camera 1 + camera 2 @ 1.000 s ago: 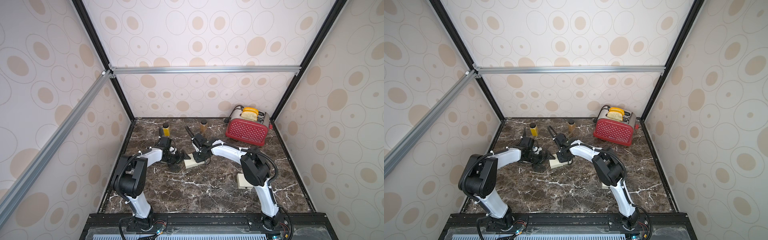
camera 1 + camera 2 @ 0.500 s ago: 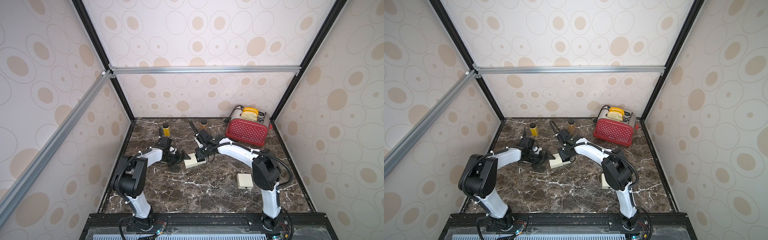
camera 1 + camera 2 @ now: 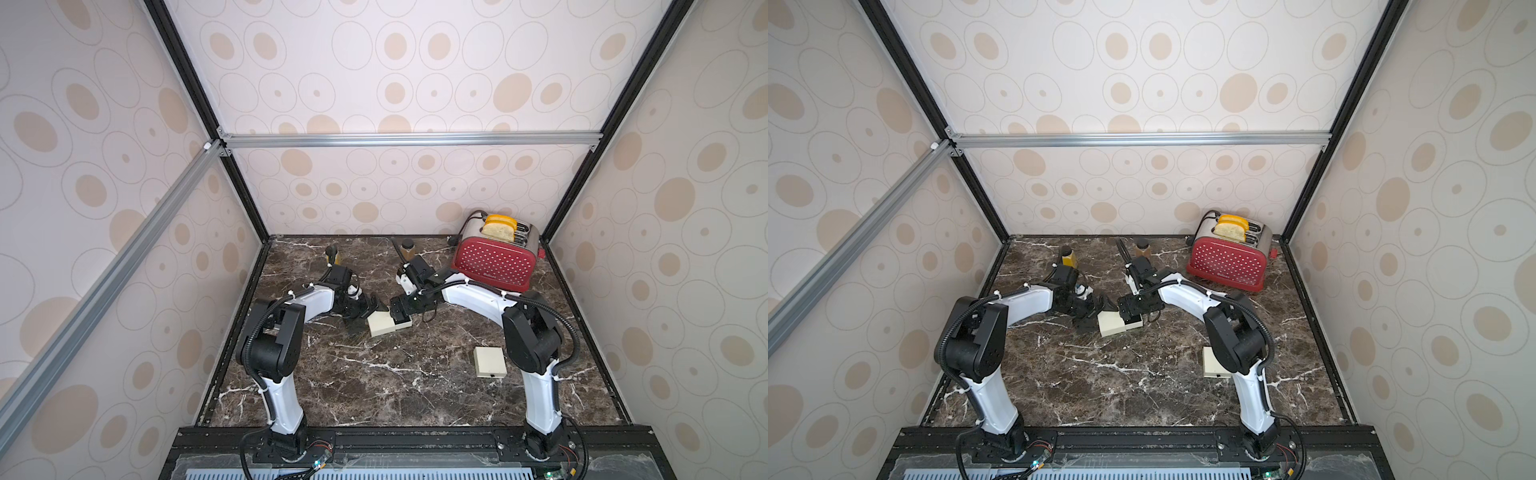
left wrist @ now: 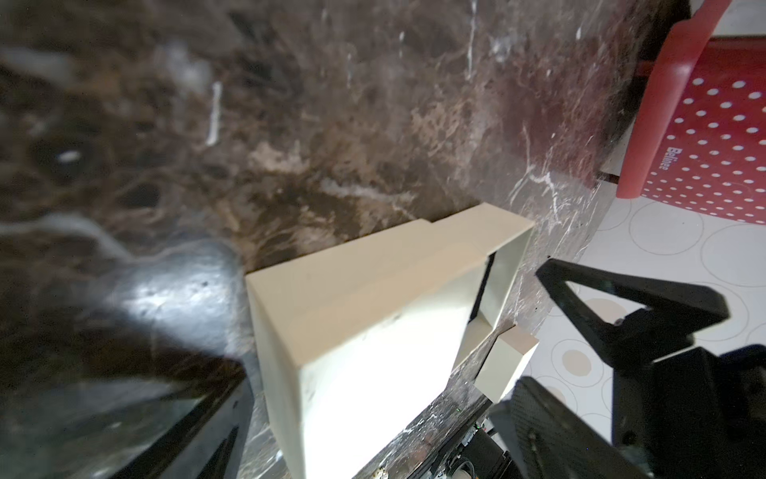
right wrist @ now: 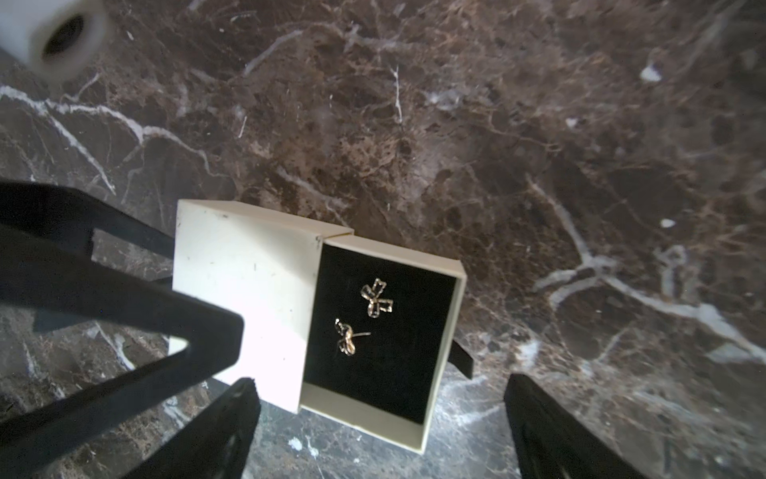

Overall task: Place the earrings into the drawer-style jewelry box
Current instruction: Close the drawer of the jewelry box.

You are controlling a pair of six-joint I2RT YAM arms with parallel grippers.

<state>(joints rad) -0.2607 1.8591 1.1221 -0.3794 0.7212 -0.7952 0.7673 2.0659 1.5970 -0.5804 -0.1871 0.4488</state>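
Observation:
The cream drawer-style jewelry box (image 3: 380, 327) (image 3: 1111, 325) lies mid-table with its drawer (image 5: 445, 331) slid out. Two gold earrings (image 5: 376, 297) (image 5: 346, 336) rest on the drawer's black lining. My left gripper (image 3: 368, 313) (image 4: 379, 381) is open, with its fingers on either side of the box's sleeve (image 5: 244, 290) (image 4: 373, 315). Just above the drawer's near end my right gripper (image 3: 400, 315) (image 5: 381, 402) hangs open, its fingers (image 5: 539, 423) wide apart with nothing between them.
A second cream box (image 3: 490, 361) lies near the right arm's base. A red toaster (image 3: 494, 264) with toast stands at the back right. Two small jars (image 3: 334, 255) (image 3: 408, 247) stand by the back wall. A black pull tab (image 5: 462, 356) sticks out from the drawer.
My right gripper has opened over the drawer, and the right arm's elbow has swung out to the right. The left arm has shifted a little, and the box has stayed put.

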